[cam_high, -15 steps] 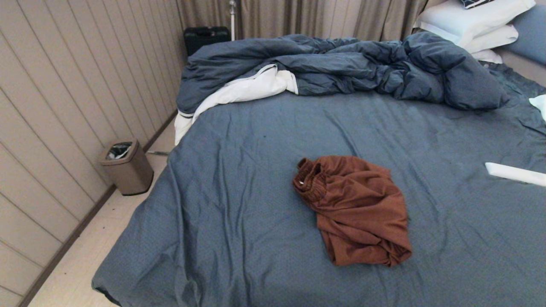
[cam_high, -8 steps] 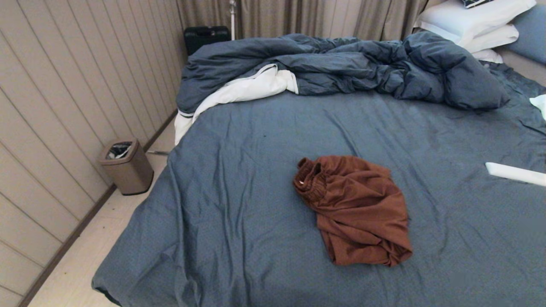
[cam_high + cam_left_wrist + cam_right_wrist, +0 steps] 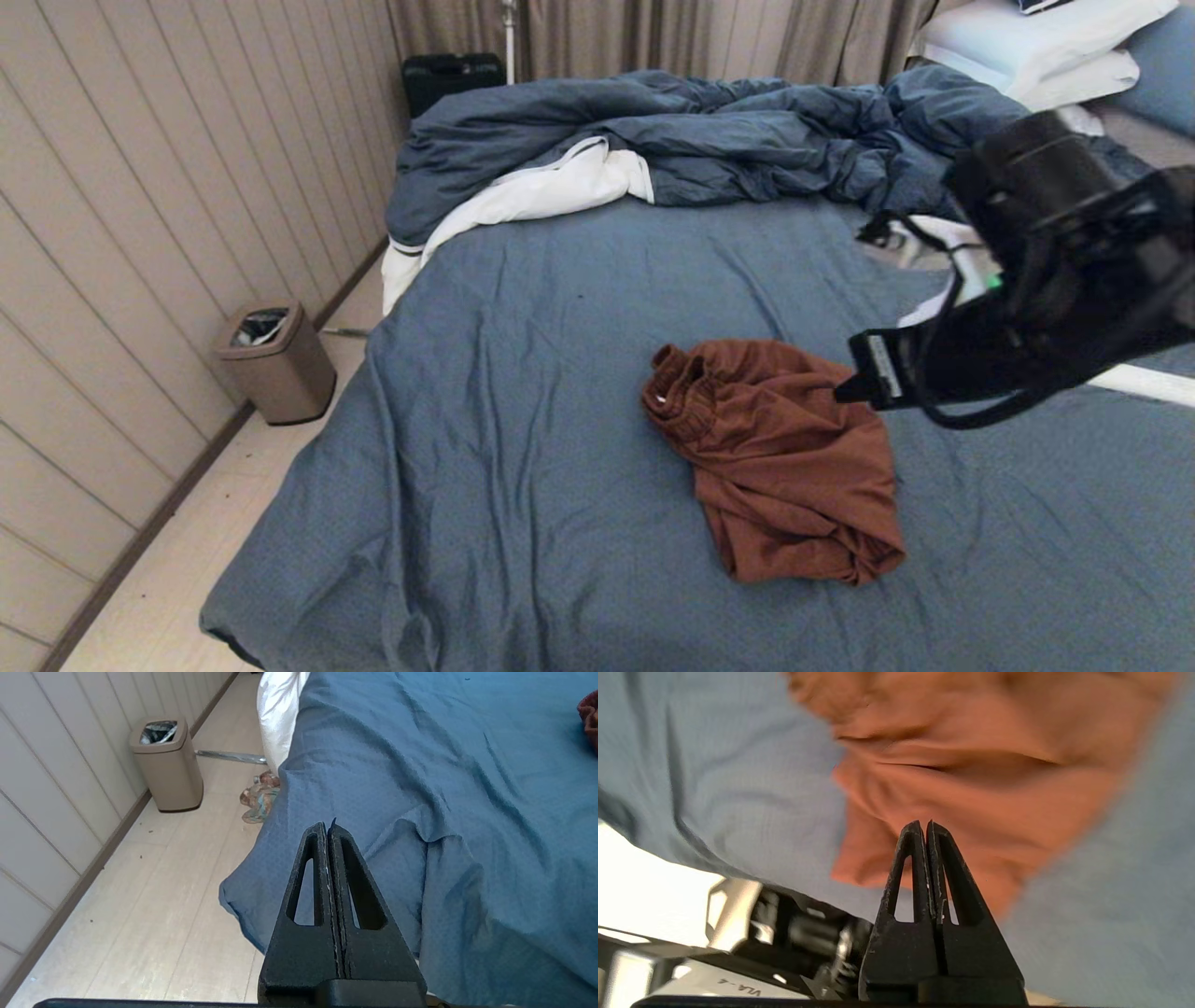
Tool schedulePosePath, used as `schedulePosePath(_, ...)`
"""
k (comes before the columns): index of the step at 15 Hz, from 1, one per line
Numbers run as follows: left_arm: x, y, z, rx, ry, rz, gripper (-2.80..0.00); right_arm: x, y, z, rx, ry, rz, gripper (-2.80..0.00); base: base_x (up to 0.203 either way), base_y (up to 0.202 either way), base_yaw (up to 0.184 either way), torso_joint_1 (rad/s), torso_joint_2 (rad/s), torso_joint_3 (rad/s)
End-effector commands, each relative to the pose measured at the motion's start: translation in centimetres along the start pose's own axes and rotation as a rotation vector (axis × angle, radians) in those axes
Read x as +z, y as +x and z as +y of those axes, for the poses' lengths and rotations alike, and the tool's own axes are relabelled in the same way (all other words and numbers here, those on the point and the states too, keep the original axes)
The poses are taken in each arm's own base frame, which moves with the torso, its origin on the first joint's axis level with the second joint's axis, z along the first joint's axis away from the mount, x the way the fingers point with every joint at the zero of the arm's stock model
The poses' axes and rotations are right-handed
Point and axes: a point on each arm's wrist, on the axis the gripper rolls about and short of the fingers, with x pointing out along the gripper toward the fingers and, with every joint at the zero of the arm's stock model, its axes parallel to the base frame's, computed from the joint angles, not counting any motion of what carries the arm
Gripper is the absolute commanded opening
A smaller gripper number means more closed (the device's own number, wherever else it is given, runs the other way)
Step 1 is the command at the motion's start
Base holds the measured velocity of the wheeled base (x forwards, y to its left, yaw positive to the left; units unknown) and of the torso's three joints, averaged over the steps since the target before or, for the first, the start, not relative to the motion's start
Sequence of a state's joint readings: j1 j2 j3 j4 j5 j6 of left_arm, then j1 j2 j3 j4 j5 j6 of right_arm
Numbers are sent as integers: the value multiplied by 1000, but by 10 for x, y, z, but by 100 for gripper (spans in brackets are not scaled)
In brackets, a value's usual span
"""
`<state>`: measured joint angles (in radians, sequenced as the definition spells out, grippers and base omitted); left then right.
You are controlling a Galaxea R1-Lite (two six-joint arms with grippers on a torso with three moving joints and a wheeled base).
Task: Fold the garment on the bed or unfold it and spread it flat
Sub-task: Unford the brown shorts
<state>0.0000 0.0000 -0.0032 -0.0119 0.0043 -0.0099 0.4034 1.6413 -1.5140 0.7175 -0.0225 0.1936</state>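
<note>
The garment, rust-brown shorts [image 3: 784,457], lies crumpled in a heap on the slate-blue bed [image 3: 560,420], its gathered waistband [image 3: 677,387] at the far left of the heap. My right gripper [image 3: 848,392] reaches in from the right and hangs just above the heap's far right edge. It is shut and holds nothing; in the right wrist view its tips [image 3: 924,825] point at the shorts [image 3: 971,765]. My left gripper [image 3: 328,826] is shut and empty, low beside the bed's near left corner, outside the head view. A sliver of the shorts [image 3: 589,716] shows there.
A rumpled dark blue duvet [image 3: 747,140] with white lining fills the far end, with white pillows [image 3: 1036,47] behind it. A white strip [image 3: 1148,385] lies on the sheet at the right. On the floor to the left are a tan bin [image 3: 275,364] and a small crumpled heap [image 3: 259,795].
My right arm has swung into the head view from the right, and its gripper now hangs over the shorts' right edge. The shorts have not moved.
</note>
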Motion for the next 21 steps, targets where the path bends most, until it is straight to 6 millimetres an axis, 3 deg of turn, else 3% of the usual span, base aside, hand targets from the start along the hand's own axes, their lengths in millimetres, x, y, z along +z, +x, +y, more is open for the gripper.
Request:
schedulePosePath(1, -1, 0, 0, 0, -4, 4, -280, 2, 46, 26, -7, -66, 107, -280, 0, 0, 0, 0, 0, 0)
schedulePosePath(4, -1, 0, 0, 0, -5, 4, -280, 6, 67, 44, -91, -108, 103, -280, 0, 0, 0, 0, 0, 0)
schedulePosePath(11, -1, 0, 0, 0, -5, 4, -280, 17, 74, 73, -106, -155, 24, -280, 0, 0, 0, 0, 0, 0)
schedulePosePath(17, -1, 0, 0, 0, -5, 4, -280, 27, 95, 88, -117, -170, -15, -280, 0, 0, 0, 0, 0, 0)
schedulePosePath(18, -1, 0, 0, 0, -5, 3, -280, 27, 95, 90, -134, -172, -20, 0, 0, 0, 0, 0, 0, 0)
schedulePosePath(21, -1, 0, 0, 0, -5, 4, -280, 33, 94, 95, -155, -197, -50, 0, 0, 0, 0, 0, 0, 0)
